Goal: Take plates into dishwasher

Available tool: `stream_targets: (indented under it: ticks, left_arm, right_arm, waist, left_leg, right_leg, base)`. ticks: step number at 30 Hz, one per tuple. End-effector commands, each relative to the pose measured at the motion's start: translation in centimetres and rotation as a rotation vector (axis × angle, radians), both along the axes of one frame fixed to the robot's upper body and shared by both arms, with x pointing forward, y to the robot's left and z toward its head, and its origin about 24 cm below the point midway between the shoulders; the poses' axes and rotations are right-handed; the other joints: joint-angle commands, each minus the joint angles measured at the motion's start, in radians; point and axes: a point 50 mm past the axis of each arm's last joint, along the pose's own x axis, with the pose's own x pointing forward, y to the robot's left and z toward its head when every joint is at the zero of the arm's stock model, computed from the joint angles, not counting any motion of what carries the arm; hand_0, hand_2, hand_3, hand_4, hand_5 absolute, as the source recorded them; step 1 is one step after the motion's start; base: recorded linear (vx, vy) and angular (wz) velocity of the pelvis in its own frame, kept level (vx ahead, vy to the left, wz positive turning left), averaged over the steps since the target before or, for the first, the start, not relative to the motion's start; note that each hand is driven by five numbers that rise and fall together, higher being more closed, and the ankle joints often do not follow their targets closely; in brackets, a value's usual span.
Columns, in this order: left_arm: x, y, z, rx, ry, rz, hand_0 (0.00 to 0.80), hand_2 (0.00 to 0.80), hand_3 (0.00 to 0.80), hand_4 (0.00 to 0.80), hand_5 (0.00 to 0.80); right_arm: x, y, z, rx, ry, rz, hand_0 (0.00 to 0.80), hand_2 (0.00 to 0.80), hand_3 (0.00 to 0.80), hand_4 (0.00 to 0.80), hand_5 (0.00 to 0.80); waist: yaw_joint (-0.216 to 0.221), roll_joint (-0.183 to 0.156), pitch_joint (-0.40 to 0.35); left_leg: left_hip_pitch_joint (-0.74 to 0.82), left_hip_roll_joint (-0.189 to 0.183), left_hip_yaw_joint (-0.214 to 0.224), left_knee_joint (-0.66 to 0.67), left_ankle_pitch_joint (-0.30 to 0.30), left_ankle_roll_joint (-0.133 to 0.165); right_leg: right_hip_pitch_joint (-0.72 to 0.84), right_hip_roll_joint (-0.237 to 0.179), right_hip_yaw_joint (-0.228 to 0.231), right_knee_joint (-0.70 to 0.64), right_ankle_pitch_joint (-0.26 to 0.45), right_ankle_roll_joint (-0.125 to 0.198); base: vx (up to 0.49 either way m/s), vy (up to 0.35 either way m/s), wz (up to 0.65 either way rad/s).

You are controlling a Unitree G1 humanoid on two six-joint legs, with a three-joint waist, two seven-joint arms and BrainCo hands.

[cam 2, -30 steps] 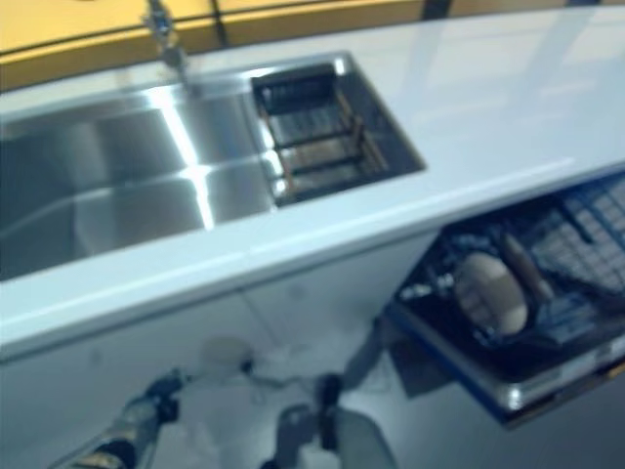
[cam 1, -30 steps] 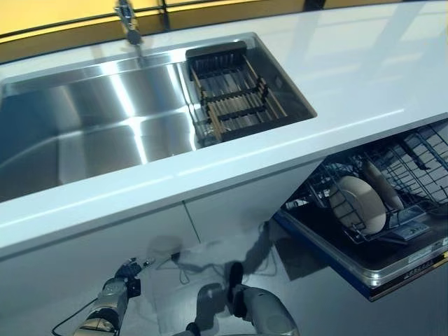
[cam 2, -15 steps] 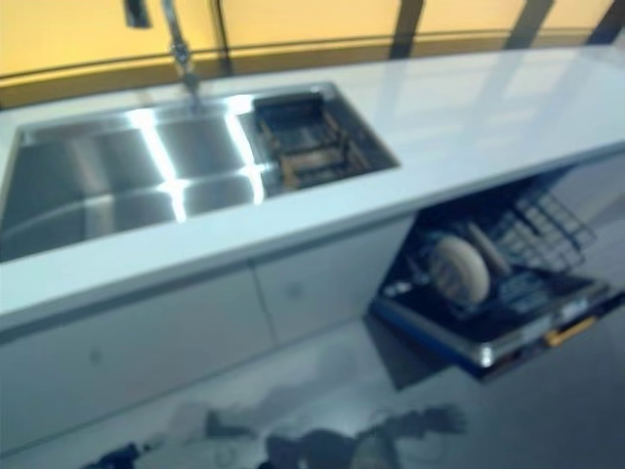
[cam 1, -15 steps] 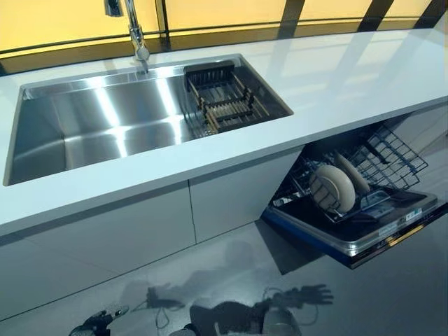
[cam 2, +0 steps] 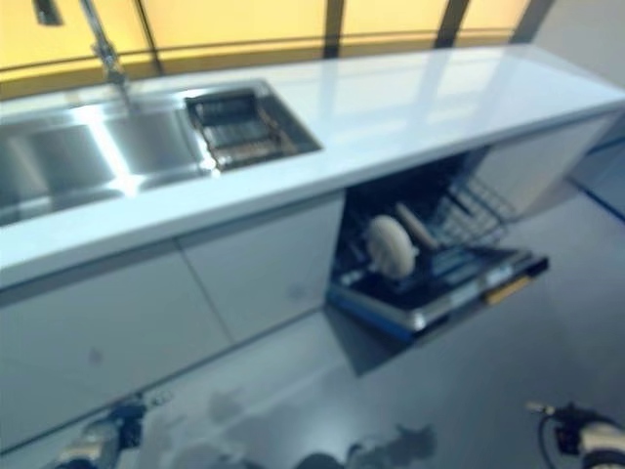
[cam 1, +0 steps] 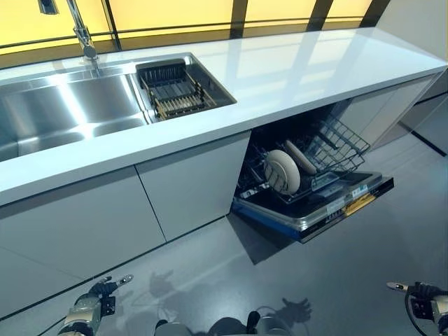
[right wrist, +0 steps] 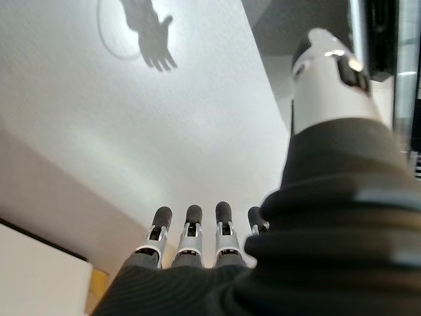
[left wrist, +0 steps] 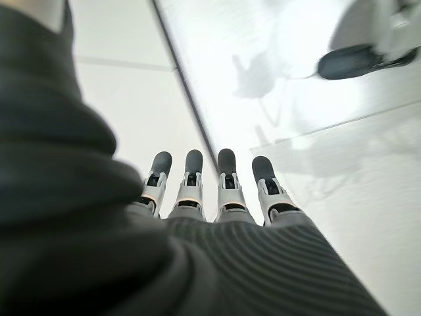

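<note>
While both arms hang low over the grey floor (cam 1: 210,266), two plates (cam 1: 283,171) are seen standing on edge in the lower rack (cam 1: 336,143) of the open dishwasher (cam 1: 315,203), below the white desk (cam 1: 294,70). The round cream plate at the front is held upright with its flat face turned outward toward the room and a little toward the sink side; a second plate (cam 1: 301,157) is leaned just behind it, tilted back into the rack. The rack is drawn out over the lowered door (cam 1: 350,203).

The left hand (cam 1: 103,287) is shown at the lower left, close to the floor and well apart from the dishwasher, its fingers (left wrist: 227,178) stretched straight in a row and nothing held. The right hand (cam 1: 420,292) is shown at the lower right edge, likewise low and well clear of the rack, its fingers (right wrist: 191,230) extended straight and empty, its thumb (right wrist: 329,72) set apart from them.

On the desk, a steel sink (cam 1: 63,105) is set under a tap (cam 1: 80,31), with a dark drying rack (cam 1: 175,89) sitting in its right end. Pale cupboard fronts (cam 1: 105,217) are fitted beneath, beside the dishwasher.
</note>
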Motion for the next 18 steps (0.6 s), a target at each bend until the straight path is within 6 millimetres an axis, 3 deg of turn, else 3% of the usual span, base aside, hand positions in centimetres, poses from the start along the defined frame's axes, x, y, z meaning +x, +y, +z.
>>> stream_targets:
  ticks: [1, 5, 8, 11, 14, 15, 18]
  left_arm:
    - [0.7, 0.4, 0.4, 0.043, -0.006, -0.018, 0.000, 0.000, 0.000, 0.000, 0.000]
    - [-0.6, 0.6, -0.1, 0.037, 0.014, 0.026, 0.000, 0.000, 0.000, 0.000, 0.000]
    - [-0.8, -0.4, -0.6, 0.009, -0.003, 0.016, 0.000, 0.000, 0.000, 0.000, 0.000]
    - [0.3, -1.8, -0.7, -0.028, -0.048, -0.025, 0.000, 0.000, 0.000, 0.000, 0.000]
    - [-0.2, -2.6, -1.3, -0.047, -0.039, -0.009, 0.000, 0.000, 0.000, 0.000, 0.000]
    - [0.1, -2.6, -1.1, -0.051, -0.058, -0.009, 0.000, 0.000, 0.000, 0.000, 0.000]
    - [0.8, -2.9, -0.8, -0.075, -0.090, -0.025, 0.000, 0.000, 0.000, 0.000, 0.000]
  right_arm:
    - [2.3, 0.1, 1.0, 0.009, -0.109, -0.097, 0.000, 0.000, 0.000, 0.000, 0.000]
    - [1.6, 0.7, -0.2, 0.015, -0.113, -0.182, 0.000, 0.000, 0.000, 0.000, 0.000]
    - [3.1, 1.3, 0.1, 0.018, -0.251, -0.260, 0.000, 0.000, 0.000, 0.000, 0.000]
    - [4.8, 1.9, 0.6, 0.086, -0.425, -0.380, 0.000, 0.000, 0.000, 0.000, 0.000]
    - [6.5, 2.9, 0.9, 0.195, -0.553, -0.475, 0.000, 0.000, 0.000, 0.000, 0.000]
    - [6.7, 3.2, 0.7, 0.218, -0.591, -0.526, 0.000, 0.000, 0.000, 0.000, 0.000]
    - [7.1, 3.4, 0.8, 0.243, -0.672, -0.624, 0.000, 0.000, 0.000, 0.000, 0.000]
  waist:
    - [0.014, 0.012, 0.039]
    - [0.017, 0.040, 0.057]
    - [0.020, 0.058, 0.082]
    - [0.013, 0.062, 0.132]
    - [0.016, 0.103, 0.155]
    - [0.022, 0.102, 0.180]
    - [0.029, 0.131, 0.214]
  left_leg:
    - [0.073, -0.014, 0.023, -0.065, 0.054, 0.025]
    - [0.086, -0.009, 0.003, -0.156, 0.118, 0.004]
    - [0.052, -0.019, 0.005, -0.163, 0.143, -0.003]
    - [-0.040, -0.042, 0.026, 0.085, 0.058, 0.011]
    - [-0.031, -0.064, 0.025, 0.053, 0.027, 0.040]
    - [-0.091, -0.076, 0.009, 0.159, 0.009, 0.036]
    - [-0.136, -0.086, -0.007, 0.194, 0.004, 0.039]
  right_leg:
    - [0.007, -0.071, 0.021, -0.005, 0.065, 0.055]
    - [0.013, -0.035, -0.008, -0.018, 0.048, 0.028]
    - [0.007, -0.013, -0.022, -0.052, 0.057, 0.006]
    - [-0.029, -0.034, -0.038, 0.025, 0.014, -0.033]
    - [-0.096, -0.043, -0.042, 0.164, -0.048, -0.042]
    - [-0.105, -0.061, -0.038, 0.183, -0.047, -0.048]
    - [-0.126, -0.076, -0.034, 0.218, -0.043, -0.057]
  base:
    - [-0.067, -0.152, 0.28]
    - [-0.061, -0.200, 0.20]
    - [-0.174, -0.136, 0.24]
    - [-0.216, -0.062, 0.23]
    - [-0.074, 0.088, 0.16]
    - [-0.093, -0.026, 0.02]
    - [-0.081, -0.056, 0.14]
